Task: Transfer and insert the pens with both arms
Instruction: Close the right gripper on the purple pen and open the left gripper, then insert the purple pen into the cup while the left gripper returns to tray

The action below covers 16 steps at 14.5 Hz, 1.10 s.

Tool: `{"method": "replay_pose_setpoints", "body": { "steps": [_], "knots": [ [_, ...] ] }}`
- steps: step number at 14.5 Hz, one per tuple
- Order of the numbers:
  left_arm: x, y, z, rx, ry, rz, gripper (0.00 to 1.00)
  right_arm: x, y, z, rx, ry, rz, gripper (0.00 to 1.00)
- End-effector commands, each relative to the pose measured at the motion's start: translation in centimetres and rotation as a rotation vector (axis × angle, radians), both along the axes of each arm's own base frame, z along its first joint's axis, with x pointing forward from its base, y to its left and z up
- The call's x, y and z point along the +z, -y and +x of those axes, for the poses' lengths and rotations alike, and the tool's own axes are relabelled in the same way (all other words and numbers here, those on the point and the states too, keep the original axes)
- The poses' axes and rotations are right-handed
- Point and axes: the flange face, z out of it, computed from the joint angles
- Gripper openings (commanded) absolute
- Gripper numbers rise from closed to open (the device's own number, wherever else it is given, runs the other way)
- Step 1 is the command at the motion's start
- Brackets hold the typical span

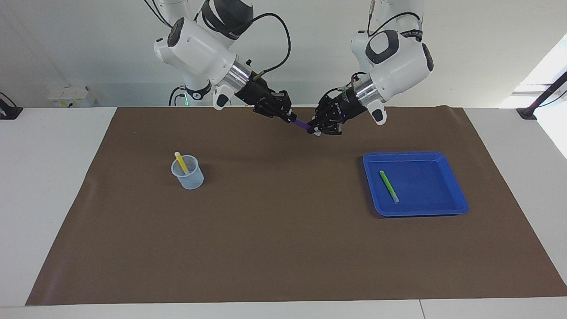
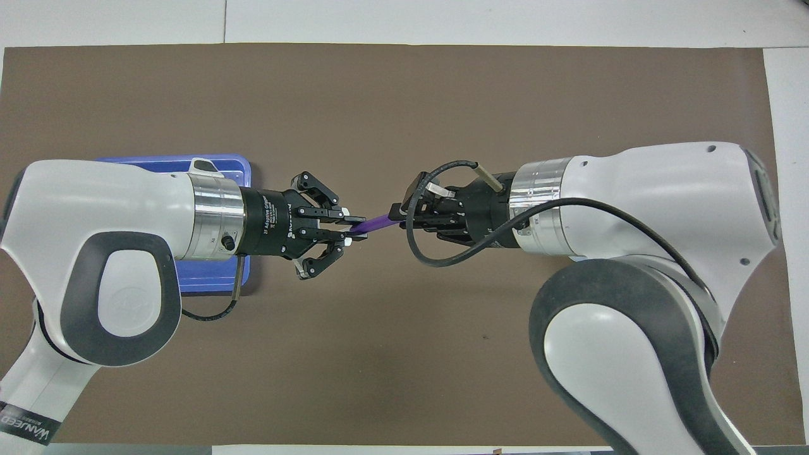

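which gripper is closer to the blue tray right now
Left. The left gripper is up over the mat beside the blue tray, at the purple pen; the right gripper is at the pen's other end, toward the cup.

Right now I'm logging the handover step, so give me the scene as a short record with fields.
purple pen: in the air between both grippers, over the brown mat
left gripper: at one end of it
right gripper: at the other end
yellow pen: standing in the clear cup
green pen: lying in the blue tray
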Motion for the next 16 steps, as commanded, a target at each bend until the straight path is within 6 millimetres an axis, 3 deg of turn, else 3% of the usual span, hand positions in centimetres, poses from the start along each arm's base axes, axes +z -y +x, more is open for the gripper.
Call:
{"method": "replay_pose_setpoints", "body": {
  "steps": [1,2,3,5,9,11,13,16],
  "knots": [
    [0.7,-0.3,-0.7,0.024,0.004,-0.025,0.25,-0.2,0.4,-0.6,0.033,0.035,-0.049,0.00],
    [0.8,-0.2,-0.7,0.026,0.008,-0.024,0.91,-0.2,0.6,-0.4,0.038,0.039,-0.062,0.00],
    [0.9,-0.3,-0.7,0.032,0.007,-0.025,1.00,-0.2,1.0,-0.2,0.042,0.037,-0.076,0.00],
    [1.3,-0.3,-0.8,0.031,0.009,-0.028,1.00,0.0,1.8,0.3,0.075,0.055,-0.109,0.00],
    [1.1,-0.5,-0.8,0.036,0.008,-0.027,1.00,0.3,8.3,2.4,0.288,0.126,-0.265,0.00],
    [0.9,-1.0,-0.5,0.030,0.026,-0.017,1.00,1.4,10.5,3.5,0.424,0.158,-0.454,0.00],
    [0.6,-2.6,0.2,-0.014,0.112,0.003,1.00,1.8,11.9,3.5,0.591,0.216,-0.580,0.00],
    [-2.4,-5.4,0.0,-0.191,0.268,0.048,1.00,1.0,14.3,4.0,0.758,0.267,-0.733,0.00]
  ]
}}
